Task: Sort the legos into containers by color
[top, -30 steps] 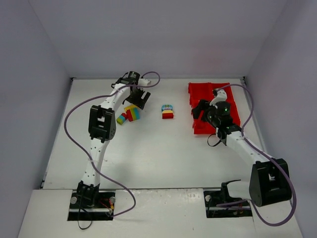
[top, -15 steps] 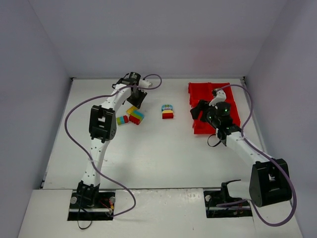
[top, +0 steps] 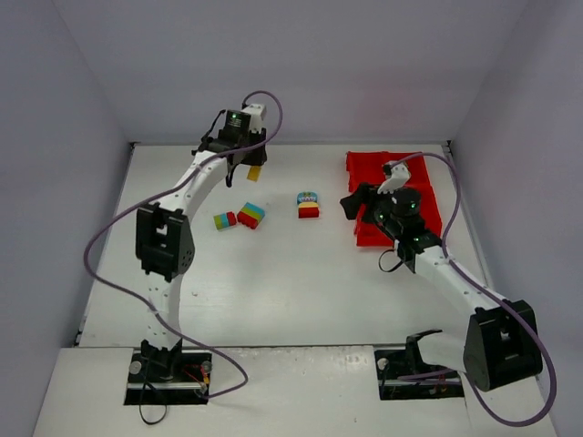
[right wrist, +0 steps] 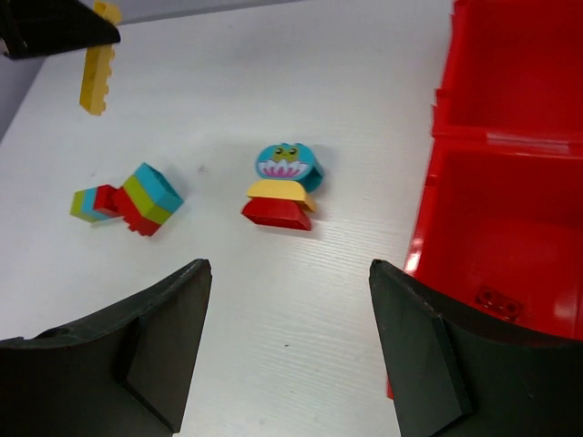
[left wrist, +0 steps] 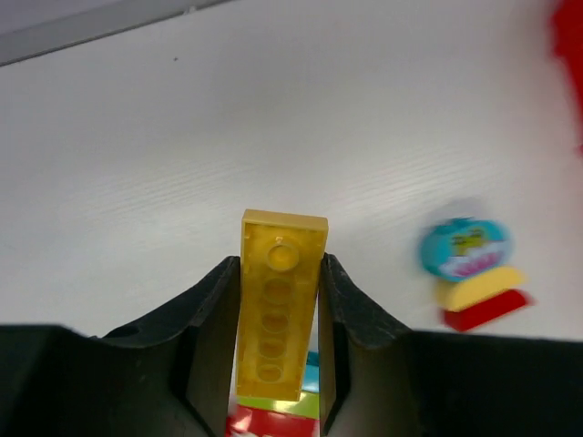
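Note:
My left gripper [top: 250, 166] is shut on a long yellow lego [top: 256, 172], lifted off the table at the back left; in the left wrist view this yellow lego [left wrist: 279, 305] stands between both fingers [left wrist: 211, 309]. Below it lie a red-green-teal lego stack [top: 251, 215] and a small mixed piece [top: 224, 219]. A teal-yellow-red stack [top: 308, 205] sits mid-table. The red containers [top: 372, 171] stand at the right. My right gripper [right wrist: 290, 264] hangs open and holds nothing, just left of the containers [right wrist: 510, 209], over bare table.
A small red lego [right wrist: 496, 303] lies in the near bin of the containers. White walls close the table at the back and both sides. The left arm's purple cable [top: 118, 228] loops over the left side.
The left gripper shut on the yellow lego and lifted it up and back, away from the pile. The right gripper shifted slightly left, still open.

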`<control>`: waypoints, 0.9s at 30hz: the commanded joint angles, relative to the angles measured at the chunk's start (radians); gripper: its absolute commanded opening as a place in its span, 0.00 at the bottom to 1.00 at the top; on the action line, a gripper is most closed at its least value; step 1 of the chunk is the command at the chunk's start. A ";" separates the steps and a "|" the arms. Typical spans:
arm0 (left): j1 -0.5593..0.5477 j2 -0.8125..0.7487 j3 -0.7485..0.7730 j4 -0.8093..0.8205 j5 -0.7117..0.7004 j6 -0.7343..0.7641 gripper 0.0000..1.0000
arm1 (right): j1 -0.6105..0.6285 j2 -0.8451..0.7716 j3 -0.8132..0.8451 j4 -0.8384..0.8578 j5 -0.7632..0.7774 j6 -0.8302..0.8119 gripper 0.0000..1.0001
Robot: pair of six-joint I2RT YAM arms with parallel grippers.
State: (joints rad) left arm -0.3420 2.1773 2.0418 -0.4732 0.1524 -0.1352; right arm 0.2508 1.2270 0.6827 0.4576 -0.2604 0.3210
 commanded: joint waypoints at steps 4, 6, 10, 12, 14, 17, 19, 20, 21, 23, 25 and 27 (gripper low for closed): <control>-0.115 -0.293 -0.240 0.349 0.015 -0.479 0.06 | 0.103 -0.072 0.038 0.124 -0.031 -0.036 0.67; -0.146 -0.330 -0.284 0.393 0.027 -0.571 0.06 | 0.123 -0.070 0.063 0.125 -0.031 -0.043 0.67; -0.199 -0.392 -0.423 0.524 0.006 -0.687 0.06 | 0.160 -0.050 0.120 0.127 -0.040 -0.060 0.67; -0.233 -0.424 -0.445 0.547 -0.032 -0.707 0.06 | 0.180 -0.038 0.149 0.135 -0.043 -0.062 0.67; -0.249 -0.450 -0.477 0.567 -0.039 -0.725 0.06 | 0.197 -0.028 0.169 0.147 -0.042 -0.059 0.67; -0.265 -0.481 -0.519 0.610 -0.033 -0.756 0.06 | 0.208 0.003 0.190 0.148 -0.037 -0.048 0.67; -0.278 -0.493 -0.526 0.614 -0.036 -0.762 0.06 | 0.215 0.018 0.210 0.147 -0.039 -0.045 0.67; -0.282 -0.505 -0.537 0.616 -0.042 -0.765 0.06 | 0.223 0.029 0.213 0.150 -0.036 -0.040 0.67; -0.287 -0.513 -0.545 0.623 -0.045 -0.765 0.06 | 0.226 0.034 0.215 0.154 -0.031 -0.039 0.67; -0.295 -0.534 -0.566 0.642 -0.056 -0.765 0.06 | 0.231 0.046 0.218 0.158 -0.020 -0.034 0.66; -0.298 -0.547 -0.577 0.648 -0.063 -0.765 0.06 | 0.235 0.054 0.225 0.153 -0.016 -0.037 0.66; -0.298 -0.563 -0.594 0.654 -0.066 -0.767 0.06 | 0.239 0.065 0.230 0.145 -0.013 -0.037 0.65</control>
State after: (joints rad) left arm -0.6327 1.6928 1.4422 0.0669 0.1081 -0.8795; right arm 0.4797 1.2884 0.8539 0.5240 -0.2871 0.2840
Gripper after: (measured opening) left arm 0.272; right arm 0.651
